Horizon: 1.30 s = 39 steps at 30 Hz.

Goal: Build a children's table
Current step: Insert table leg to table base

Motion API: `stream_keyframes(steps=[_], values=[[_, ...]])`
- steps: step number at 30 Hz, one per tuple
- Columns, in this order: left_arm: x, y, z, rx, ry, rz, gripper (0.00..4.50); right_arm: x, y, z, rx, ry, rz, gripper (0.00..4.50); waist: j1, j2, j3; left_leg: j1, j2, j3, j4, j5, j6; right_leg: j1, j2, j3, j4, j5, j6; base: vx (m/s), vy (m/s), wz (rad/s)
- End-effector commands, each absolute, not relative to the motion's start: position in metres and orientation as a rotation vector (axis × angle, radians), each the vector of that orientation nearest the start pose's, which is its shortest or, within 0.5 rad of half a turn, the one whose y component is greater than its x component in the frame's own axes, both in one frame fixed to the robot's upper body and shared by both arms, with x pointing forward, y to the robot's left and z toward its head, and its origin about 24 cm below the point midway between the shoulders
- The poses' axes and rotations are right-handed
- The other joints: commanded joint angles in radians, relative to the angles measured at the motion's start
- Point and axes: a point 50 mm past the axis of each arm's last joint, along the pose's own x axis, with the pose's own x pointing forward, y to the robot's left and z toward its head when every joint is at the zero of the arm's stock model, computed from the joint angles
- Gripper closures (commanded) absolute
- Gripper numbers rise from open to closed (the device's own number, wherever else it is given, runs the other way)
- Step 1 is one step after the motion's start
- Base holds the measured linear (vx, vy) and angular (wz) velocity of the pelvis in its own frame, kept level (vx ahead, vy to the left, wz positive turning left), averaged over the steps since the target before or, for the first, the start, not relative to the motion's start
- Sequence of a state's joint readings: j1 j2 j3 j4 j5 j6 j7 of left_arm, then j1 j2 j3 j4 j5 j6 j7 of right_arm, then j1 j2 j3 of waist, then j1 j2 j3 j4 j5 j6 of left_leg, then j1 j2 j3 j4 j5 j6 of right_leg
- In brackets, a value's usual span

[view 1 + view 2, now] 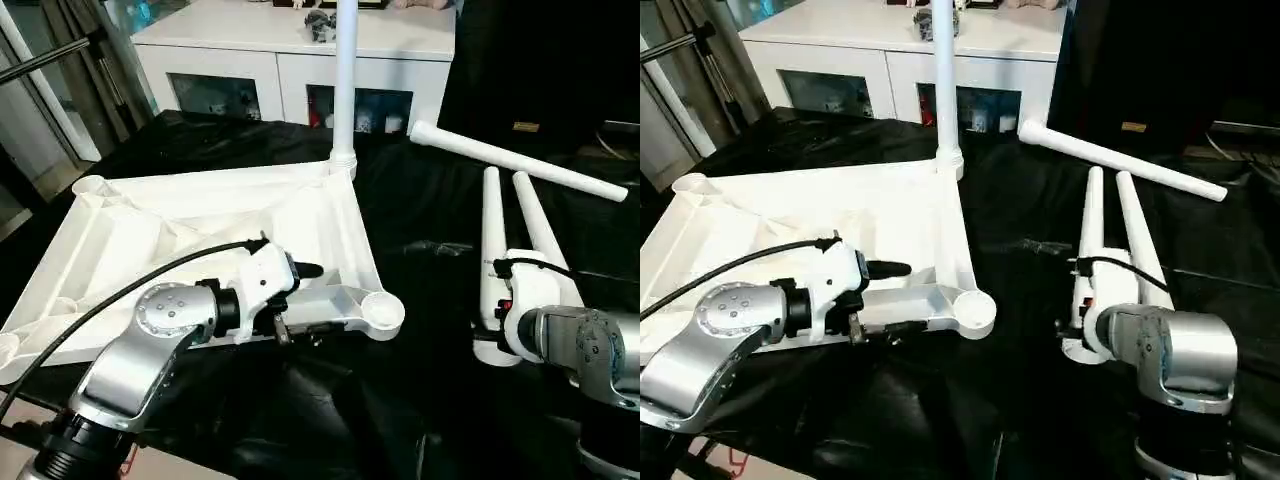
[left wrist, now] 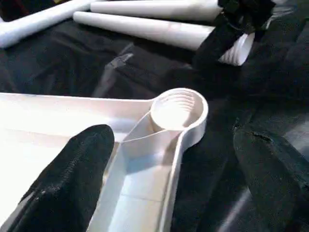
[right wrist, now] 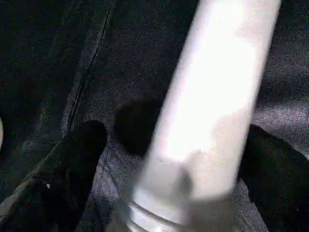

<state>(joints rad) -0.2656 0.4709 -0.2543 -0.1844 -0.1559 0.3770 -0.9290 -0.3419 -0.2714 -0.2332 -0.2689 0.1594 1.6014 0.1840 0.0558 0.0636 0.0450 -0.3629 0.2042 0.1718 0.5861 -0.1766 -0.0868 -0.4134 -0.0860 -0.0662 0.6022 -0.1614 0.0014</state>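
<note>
Lying underside-up toward the bench's left edge, the tabletop (image 1: 200, 225) exposes its sockets; one leg (image 1: 345, 80) is already stood in the far one. The left hand (image 2: 169, 179), wide, straddles the near rim, and the right hand (image 3: 164, 179), wide, brackets a loose leg (image 3: 212, 96), presumably for grasping.

white tabletop (image 1: 250, 215), black cloth (image 1: 430, 330)

White glass-door cabinet (image 1: 290, 60) behind black cloth (image 1: 420, 200).
</note>
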Motion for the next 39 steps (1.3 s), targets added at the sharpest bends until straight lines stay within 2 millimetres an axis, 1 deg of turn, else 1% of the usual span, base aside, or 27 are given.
stream_keyframes(steps=[1, 3, 4, 5, 7, 8, 11, 12, 14, 17, 18, 19, 20, 23, 27, 28, 29, 30, 31, 32, 33, 34, 35, 36, 37, 38, 39], values=[[0.257, 0.121, 0.099, 0.363, 0.188, -1.198, 0.0, 0.252, -0.209, 0.065, 0.115, 1.009, 0.044, 0.34, 0.001, -0.011, -0.06, 0.009, -0.001, 0.001, -0.064, -0.214, -0.043, 0.046, -0.032, 0.036, -0.084, -0.391, -0.079, 0.0, 0.0, 0.0], [0.257, 0.121, 0.099, 0.362, 0.19, -1.198, 0.0, 0.253, -0.21, 0.063, 0.123, 1.016, 0.041, 0.46, 0.0, -0.012, -0.06, 0.01, -0.001, 0.0, -0.065, -0.228, -0.045, 0.045, -0.032, 0.036, -0.087, -0.415, -0.072, 0.0, 0.0, 0.0], [0.257, 0.121, 0.099, 0.363, 0.192, -1.197, 0.0, 0.253, -0.211, 0.062, 0.127, 1.019, 0.04, 0.6, 0.0, -0.015, -0.058, 0.012, -0.002, 0.001, -0.065, -0.238, -0.043, 0.044, -0.032, 0.035, -0.09, -0.434, -0.065, 0.0, 0.0, 0.0], [0.257, 0.122, 0.098, 0.365, 0.196, -1.198, 0.0, 0.253, -0.213, 0.058, 0.133, 1.029, 0.032, 0.7, -0.001, -0.014, -0.056, 0.013, -0.002, 0.0, -0.066, -0.249, -0.044, 0.042, -0.032, 0.034, -0.093, -0.453, -0.061, 0.0, 0.0, 0.0], [0.257, 0.122, 0.098, 0.368, 0.198, -1.197, 0.0, 0.253, -0.215, 0.055, 0.132, 1.034, 0.027, 0.78, -0.004, -0.015, -0.052, 0.021, -0.005, -0.002, -0.066, -0.302, -0.046, 0.037, -0.032, 0.03, -0.105, -0.542, -0.035, 0.0, 0.0, 0.0], [0.257, 0.122, 0.098, 0.369, 0.198, -1.195, 0.0, 0.253, -0.215, 0.054, 0.133, 1.035, 0.026, 0.97, -0.006, -0.016, -0.051, 0.023, -0.007, -0.003, -0.066, -0.321, -0.046, 0.036, -0.031, 0.027, -0.111, -0.573, -0.022, 0.0, 0.0, 0.0], [0.258, 0.123, 0.099, 0.365, 0.194, -1.193, 0.0, 0.253, -0.217, 0.05, 0.143, 1.038, 0.015, 1.2, -0.009, -0.018, -0.053, 0.022, -0.008, -0.005, -0.066, -0.325, -0.044, 0.036, -0.031, 0.024, -0.113, -0.585, -0.008, 0.0, 0.0, 0.0], [0.258, 0.123, 0.099, 0.365, 0.194, -1.192, 0.0, 0.253, -0.217, 0.05, 0.144, 1.038, 0.014, 1.2, -0.01, -0.017, -0.053, 0.023, -0.008, -0.006, -0.067, -0.328, -0.043, 0.036, -0.03, 0.023, -0.115, -0.584, -0.008, 0.0, 0.0, 0.0], [0.261, 0.123, 0.101, 0.364, 0.182, -1.184, 0.0, 0.255, -0.22, 0.047, 0.159, 1.025, -0.017, 1.46, -0.013, -0.016, -0.053, 0.023, -0.008, -0.006, -0.067, -0.337, -0.042, 0.033, -0.03, 0.022, -0.117, -0.584, -0.011, 0.0, 0.0, 0.0], [0.263, 0.124, 0.104, 0.345, 0.167, -1.174, 0.0, 0.258, -0.221, 0.048, 0.185, 0.986, -0.025, 1.64, -0.018, -0.016, -0.053, 0.025, -0.009, -0.008, -0.067, -0.36, -0.042, 0.033, -0.029, 0.019, -0.12, -0.596, -0.01, 0.0, 0.0, 0.0], [0.265, 0.124, 0.105, 0.337, 0.163, -1.164, 0.0, 0.259, -0.222, 0.049, 0.184, 0.977, -0.028, 1.73, -0.021, -0.014, -0.053, 0.025, -0.01, -0.01, -0.067, -0.372, -0.043, 0.034, -0.029, 0.016, -0.121, -0.604, -0.009, 0.0, 0.0, 0.0], [0.267, 0.125, 0.106, 0.329, 0.16, -1.152, 0.0, 0.259, -0.222, 0.05, 0.186, 0.968, -0.031, 1.73, -0.023, -0.017, -0.053, 0.025, -0.011, -0.01, -0.066, -0.378, -0.041, 0.034, -0.029, 0.014, -0.123, -0.61, -0.007, 0.0, 0.0, 0.0], [0.268, 0.126, 0.107, 0.324, 0.158, -1.147, 0.0, 0.26, -0.222, 0.05, 0.188, 0.968, -0.033, 1.84, -0.026, -0.016, -0.054, 0.025, -0.011, -0.011, -0.066, -0.379, -0.039, 0.034, -0.029, 0.014, -0.123, -0.607, -0.009, 0.0, 0.0, 0.0], [0.273, 0.128, 0.109, 0.301, 0.153, -1.123, 0.0, 0.26, -0.224, 0.05, 0.194, 0.961, -0.04, 1.9, -0.027, -0.013, -0.054, 0.027, -0.012, -0.012, -0.066, -0.385, -0.036, 0.032, -0.028, 0.014, -0.125, -0.609, -0.007, 0.0, 0.0, 0.0], [0.281, 0.125, 0.116, 0.208, 0.115, -1.087, 0.0, 0.265, -0.225, 0.059, 0.211, 0.861, -0.042, 1.9, -0.027, -0.015, -0.056, 0.025, -0.015, -0.013, -0.064, -0.379, -0.032, 0.034, -0.029, 0.011, -0.125, -0.601, -0.015, 0.0, 0.0, 0.0], [0.284, 0.122, 0.12, 0.168, 0.09, -1.069, 0.0, 0.271, -0.224, 0.067, 0.242, 0.753, -0.02, 1.91, -0.027, -0.013, -0.055, 0.021, -0.013, -0.012, -0.066, -0.377, -0.028, 0.035, -0.03, 0.012, -0.126, -0.594, -0.016, 0.0, 0.0, 0.0], [0.287, 0.121, 0.122, 0.145, 0.077, -1.055, 0.0, 0.275, -0.223, 0.071, 0.272, 0.69, -0.006, 1.91, -0.027, -0.016, -0.058, 0.02, -0.015, -0.012, -0.064, -0.372, -0.023, 0.035, -0.031, 0.011, -0.125, -0.591, -0.016, 0.0, 0.0, 0.0], [0.296, 0.116, 0.129, 0.095, 0.02, -0.989, 0.0, 0.282, -0.222, 0.084, 0.343, 0.515, 0.031, 1.91, -0.026, -0.015, -0.058, 0.02, -0.016, -0.01, -0.063, -0.368, -0.018, 0.034, -0.033, 0.012, -0.125, -0.593, -0.015, 0.0, 0.0, 0.0], [0.296, 0.116, 0.129, 0.095, 0.02, -0.989, 0.0, 0.282, -0.222, 0.084, 0.343, 0.515, 0.031, 1.97, -0.028, -0.015, -0.059, 0.019, -0.014, -0.007, -0.062, -0.37, -0.011, 0.032, -0.035, 0.012, -0.128, -0.593, -0.018, 0.0, 0.0, 0.0], [0.302, 0.113, 0.133, 0.073, -0.012, -0.949, 0.0, 0.284, -0.222, 0.09, 0.374, 0.429, 0.047, 1.97, -0.024, -0.016, -0.062, 0.013, -0.013, -0.009, -0.064, -0.335, 0.002, 0.038, -0.033, 0.011, -0.123, -0.558, -0.021, 0.0, 0.0, 0.0], [0.308, 0.109, 0.137, 0.032, -0.031, -0.908, 0.0, 0.286, -0.221, 0.094, 0.411, 0.364, 0.079, 2.09, -0.023, -0.018, -0.061, 0.011, -0.012, -0.01, -0.064, -0.323, 0.004, 0.039, -0.033, 0.012, -0.12, -0.543, -0.024, 0.0, 0.0, 0.0], [0.315, 0.099, 0.144, -0.067, -0.057, -0.86, 0.0, 0.286, -0.214, 0.1, 0.46, 0.277, 0.17, 2.34, -0.023, -0.015, -0.061, 0.009, -0.011, -0.006, -0.064, -0.323, 0.015, 0.04, -0.032, 0.013, -0.119, -0.529, -0.032, 0.0, 0.0, 0.0], [0.317, 0.093, 0.148, -0.138, -0.06, -0.867, 0.0, 0.284, -0.209, 0.104, 0.48, 0.23, 0.227, 2.37, -0.021, -0.016, -0.062, 0.012, -0.012, -0.005, -0.06, -0.32, 0.018, 0.039, -0.033, 0.013, -0.12, -0.525, -0.034, 0.0, 0.0, 0.0], [0.317, 0.086, 0.152, -0.207, -0.066, -0.892, 0.0, 0.282, -0.203, 0.108, 0.5, 0.195, 0.286, 2.37, -0.016, -0.018, -0.064, 0.007, -0.011, -0.004, -0.06, -0.29, 0.03, 0.044, -0.036, 0.014, -0.118, -0.498, -0.054, 0.0, 0.0, 0.0], [0.316, 0.078, 0.157, -0.281, -0.069, -0.924, 0.0, 0.28, -0.196, 0.113, 0.518, 0.157, 0.341, 2.6, -0.013, -0.018, -0.065, -0.003, -0.008, -0.005, -0.064, -0.256, 0.039, 0.053, -0.036, 0.017, -0.108, -0.452, -0.071, 0.0, 0.0, 0.0], [0.316, 0.072, 0.16, -0.34, -0.063, -0.947, 0.0, 0.278, -0.191, 0.118, 0.546, 0.12, 0.4, 2.6, -0.012, -0.021, -0.068, -0.006, -0.004, -0.006, -0.065, -0.229, 0.047, 0.053, -0.033, 0.018, -0.102, -0.408, -0.087, 0.0, 0.0, 0.0], [0.317, 0.069, 0.162, -0.377, -0.057, -0.952, 0.0, 0.277, -0.187, 0.121, 0.564, 0.104, 0.437, 2.73, -0.01, -0.02, -0.069, -0.006, -0.005, -0.004, -0.061, -0.217, 0.053, 0.054, -0.035, 0.019, -0.101, -0.392, -0.097, 0.0, 0.0, 0.0]])
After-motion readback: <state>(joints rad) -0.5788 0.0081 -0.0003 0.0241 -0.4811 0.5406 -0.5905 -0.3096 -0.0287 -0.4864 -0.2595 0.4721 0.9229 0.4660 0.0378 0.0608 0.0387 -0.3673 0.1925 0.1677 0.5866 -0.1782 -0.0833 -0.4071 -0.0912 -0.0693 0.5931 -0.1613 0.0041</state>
